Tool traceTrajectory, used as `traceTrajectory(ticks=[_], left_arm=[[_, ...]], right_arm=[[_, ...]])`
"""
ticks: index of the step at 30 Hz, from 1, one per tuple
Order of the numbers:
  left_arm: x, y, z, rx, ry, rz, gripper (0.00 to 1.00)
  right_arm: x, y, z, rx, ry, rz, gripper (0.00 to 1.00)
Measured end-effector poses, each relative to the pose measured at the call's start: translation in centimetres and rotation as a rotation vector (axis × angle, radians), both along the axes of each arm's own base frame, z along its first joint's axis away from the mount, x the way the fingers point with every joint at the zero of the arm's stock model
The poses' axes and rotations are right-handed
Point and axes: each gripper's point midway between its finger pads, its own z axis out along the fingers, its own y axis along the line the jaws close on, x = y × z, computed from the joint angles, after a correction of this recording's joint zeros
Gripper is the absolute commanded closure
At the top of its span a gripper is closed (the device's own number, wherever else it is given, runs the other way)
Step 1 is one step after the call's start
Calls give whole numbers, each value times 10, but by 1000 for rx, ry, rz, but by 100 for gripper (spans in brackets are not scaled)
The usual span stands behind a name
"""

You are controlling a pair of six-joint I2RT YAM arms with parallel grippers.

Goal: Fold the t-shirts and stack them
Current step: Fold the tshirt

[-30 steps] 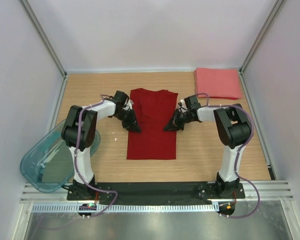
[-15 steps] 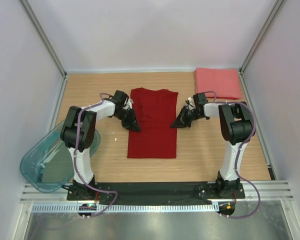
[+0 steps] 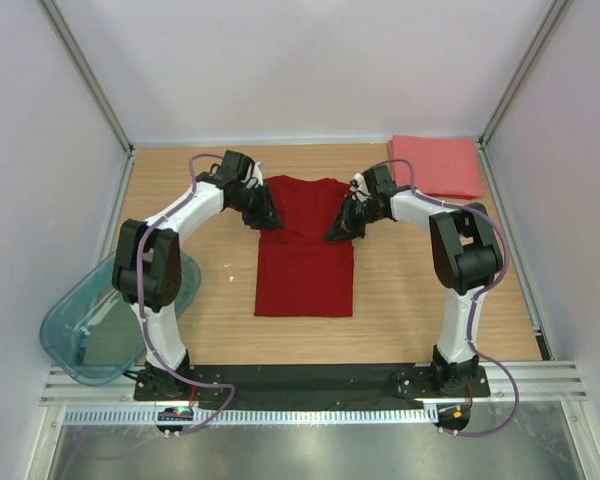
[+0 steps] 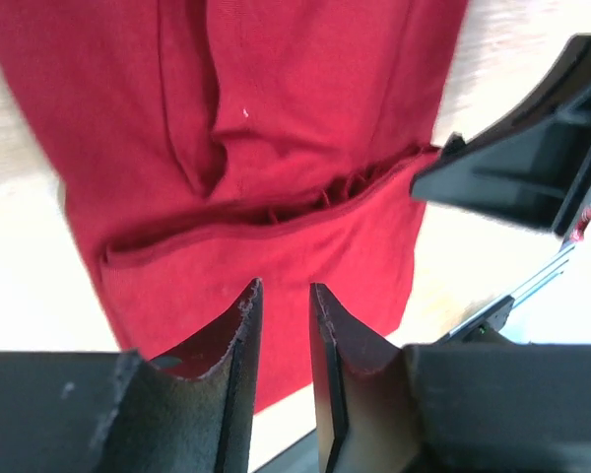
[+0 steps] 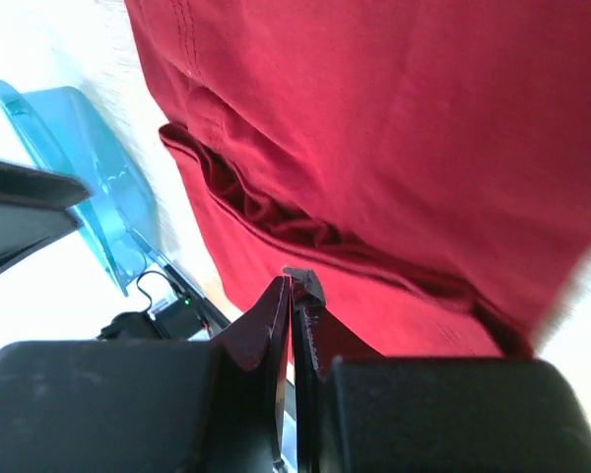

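Dark red t-shirt point(image 3: 304, 262) lies flat, its long axis running far to near, with its middle right between the two sets of fingers and both equally close. Left gripper point(image 4: 284, 289) is narrowly parted and holds nothing. Right gripper point(image 5: 291, 286) is pinched together with no cloth visibly caught. Folded salmon-pink t-shirt point(image 3: 435, 166) sits well beyond the right fingers.

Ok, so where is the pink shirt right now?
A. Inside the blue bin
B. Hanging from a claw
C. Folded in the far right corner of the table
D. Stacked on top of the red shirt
C: the pink shirt lies folded flat in the far right corner of the table, apart from the red shirt, which is spread out in the middle.
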Motion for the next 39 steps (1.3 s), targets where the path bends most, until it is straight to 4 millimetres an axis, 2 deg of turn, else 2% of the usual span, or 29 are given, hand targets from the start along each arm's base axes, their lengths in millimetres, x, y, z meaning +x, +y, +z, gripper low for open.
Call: traceTrajectory(ticks=[2, 4, 6, 8, 14, 17, 18, 20, 21, 24, 27, 28, 30, 32, 35, 39], left_arm=[[4, -2, -16, 0, 24, 0, 76], [5, 0, -43, 22, 76, 6, 77], [-1, 6, -73, 60, 138, 17, 78], [-8, 11, -87, 72, 187, 27, 78], [-5, 23, -87, 140, 151, 30, 77], [-5, 32, -84, 195, 128, 31, 69], [-6, 36, -82, 217, 121, 31, 58], [-7, 45, -75, 252, 106, 40, 50], [-7, 49, -69, 268, 93, 43, 46], [-9, 56, -44, 288, 43, 49, 42], [-13, 60, -14, 288, -14, 57, 41], [-16, 61, -6, 284, -31, 59, 40], [-27, 64, 7, 268, -64, 58, 39], [-51, 68, 7, 252, -54, 45, 39], [-93, 74, -11, 236, 15, 14, 39], [-132, 79, -39, 227, 117, -11, 39]], right_arm=[[2, 6, -5, 8, 4, -5, 89], [4, 3, -16, 5, 21, -19, 89], [4, -8, -32, -13, 51, -44, 89], [0, -22, -45, -20, 90, -67, 89], [0, -54, -49, -36, 95, -76, 89], [0, -64, -47, -94, 79, -52, 87], [0, -67, -46, -118, 71, -47, 86], [0, -75, -43, -182, 49, -35, 82], [-1, -81, -40, -215, 38, -30, 81], [-7, -92, -23, -273, 9, -21, 72], [-15, -97, 2, -285, -43, -24, 57], [-20, -98, 10, -281, -65, -23, 50], [-38, -97, 19, -265, -83, -18, 47], [-67, -93, 21, -244, -73, -2, 44], [-111, -82, 9, -224, -26, 42, 43], [-162, -71, -20, -214, 67, 81, 43]])
